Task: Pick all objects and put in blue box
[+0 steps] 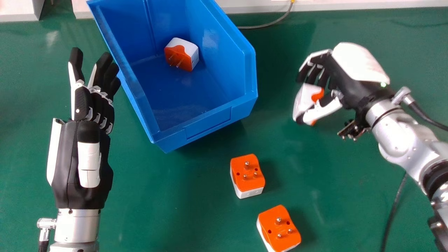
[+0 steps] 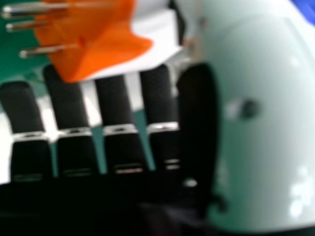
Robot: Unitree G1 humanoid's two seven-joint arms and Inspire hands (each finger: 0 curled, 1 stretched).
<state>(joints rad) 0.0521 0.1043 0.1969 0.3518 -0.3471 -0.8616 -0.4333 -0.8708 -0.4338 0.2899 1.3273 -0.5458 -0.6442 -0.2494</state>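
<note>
- My left hand point(image 1: 87, 161), nearest the head camera, idles with fingers loosely extended, beside the blue box point(image 1: 210, 122)
- My right hand point(image 1: 353, 82) pinches the held adapter point(image 1: 303, 99) between thumb and fingers, right of the box; uneven pressure could let it swivel out
- Too low a crossing may knock it on the rim (those walls look tall)
- Dropped carelessly, it might bounce off the boxed adapter point(image 1: 190, 52)

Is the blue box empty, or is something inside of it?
Not empty, but far from full: one orange-and-white plug adapter lies in the blue box.
</note>
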